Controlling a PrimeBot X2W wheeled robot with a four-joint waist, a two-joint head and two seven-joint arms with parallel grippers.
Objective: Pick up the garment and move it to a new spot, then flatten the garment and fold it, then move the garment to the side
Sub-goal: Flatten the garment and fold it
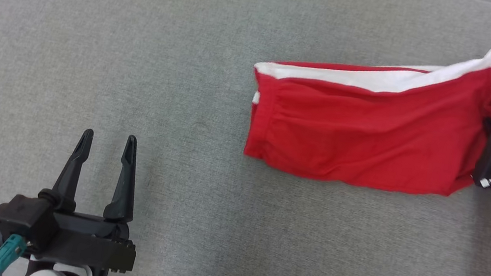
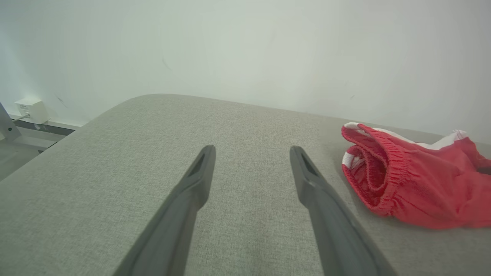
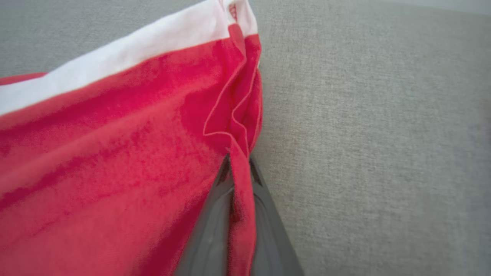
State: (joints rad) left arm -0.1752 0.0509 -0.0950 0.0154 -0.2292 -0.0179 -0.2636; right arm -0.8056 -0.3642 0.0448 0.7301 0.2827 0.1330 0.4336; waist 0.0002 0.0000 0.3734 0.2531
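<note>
Right wrist view is showing the right pincer [image 3: 238, 163] clamping the hem of the red, white-striped cloth garment [image 3: 115, 153] lying on the grey fabric tabletop [image 3: 364, 115]. Head view is showing the left pincer [image 1: 109, 137] gaping empty, well apart.

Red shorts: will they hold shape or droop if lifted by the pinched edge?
Probably floppy: the red shorts crease into soft folds where the right pincer grips a thin fold. Likely light, since the cloth looks thin. The elastic waistband gapes open, so the far end would likely sag and drag on the grey cushion.
</note>
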